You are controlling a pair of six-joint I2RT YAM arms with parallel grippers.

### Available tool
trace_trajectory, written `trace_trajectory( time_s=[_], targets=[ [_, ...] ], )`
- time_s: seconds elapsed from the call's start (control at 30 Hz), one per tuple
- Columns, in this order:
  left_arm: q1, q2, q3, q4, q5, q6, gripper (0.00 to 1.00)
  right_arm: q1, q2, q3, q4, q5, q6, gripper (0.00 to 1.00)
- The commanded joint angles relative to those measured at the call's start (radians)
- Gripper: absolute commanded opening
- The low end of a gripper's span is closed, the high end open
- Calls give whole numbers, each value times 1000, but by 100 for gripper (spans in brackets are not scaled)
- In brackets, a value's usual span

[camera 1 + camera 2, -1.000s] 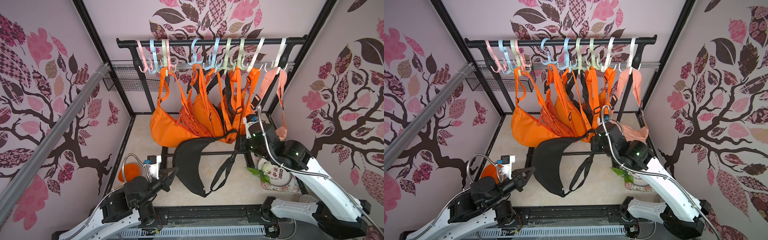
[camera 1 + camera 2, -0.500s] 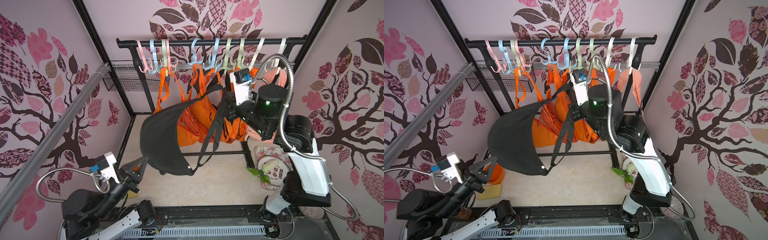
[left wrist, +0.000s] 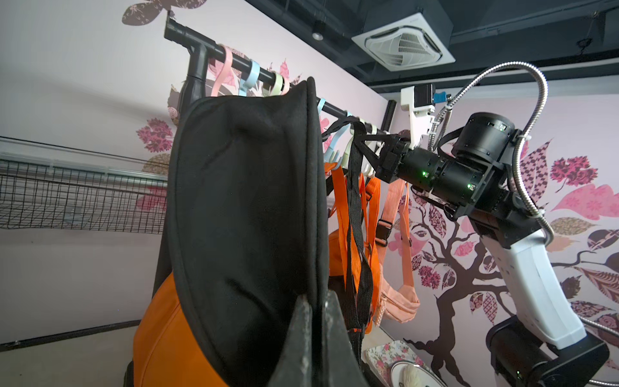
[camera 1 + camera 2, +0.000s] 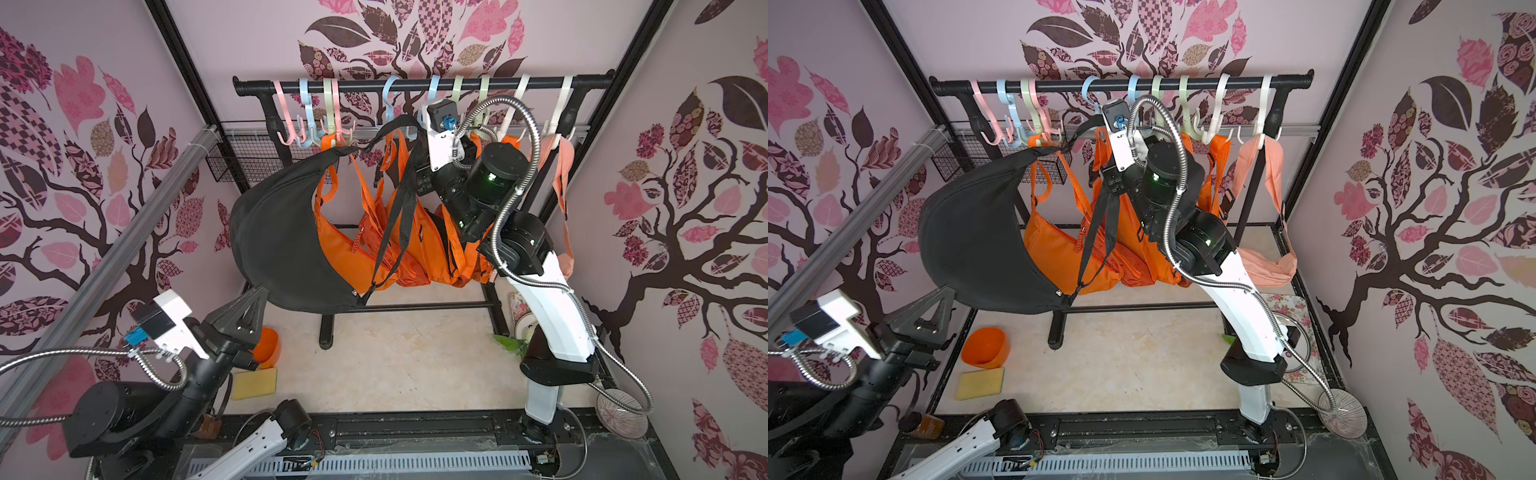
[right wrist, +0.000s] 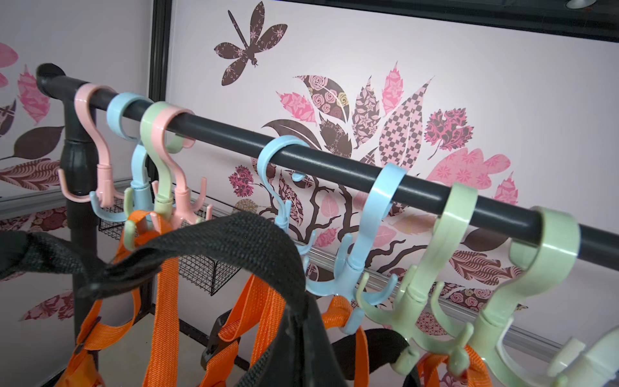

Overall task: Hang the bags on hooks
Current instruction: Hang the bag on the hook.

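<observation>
Black bag [image 4: 282,232] hangs in mid-air in front of the rail [image 5: 217,130], partly covering the orange bags [image 4: 345,249] already hung there. It is not on a hook yet. The right gripper [image 3: 370,147] is clamped on its strap [image 5: 214,241] and holds the webbing up just below the row of hooks, close to a free blue hook [image 5: 284,187].

The left gripper [image 4: 258,293] has its jaws together, with the tips right at the bag's lower seam. Whether it pinches the piping or only props it up, I can't tell from where I stand.

The bag looks soft and light: it sags into a half-moon and dimples where it folds. The strap is flat woven webbing (limp, apt to twist), so I'd take hold near the top of the loop and keep it spread. That way a prong can pass under it.

Those prongs are short and crowded, so the loop could easily land on a neighbouring one or slip off.

Below is a pale marbled floor [image 4: 395,357] with an orange bowl [image 4: 986,347] and a yellow sponge [image 4: 980,382] lying on it. A wire basket [image 4: 241,153] sits behind the rail. Tree-patterned pink walls close in on three sides.
</observation>
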Motion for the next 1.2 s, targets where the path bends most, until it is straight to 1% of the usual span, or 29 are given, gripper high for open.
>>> trace_trajectory(
  time_s=[0.0, 0.27, 0.43, 0.7, 0.9, 1.17],
  targets=[
    [4, 48, 45, 17, 3, 56, 0, -63, 19, 13, 51, -47, 62, 0],
    [3, 110, 75, 46, -26, 86, 0, -111, 71, 29, 56, -92, 78, 0],
    [4, 169, 85, 39, 5, 82, 0, -166, 77, 23, 37, -101, 127, 0],
    [3, 238, 85, 43, 57, 59, 0, -226, 19, -12, -13, -45, 151, 0],
    [4, 290, 71, 58, 89, 28, 0, -243, -56, -118, -46, -45, 143, 0],
    [3, 313, 42, 31, 82, -10, 0, -252, -37, -119, -150, -34, 131, 0]
  ],
)
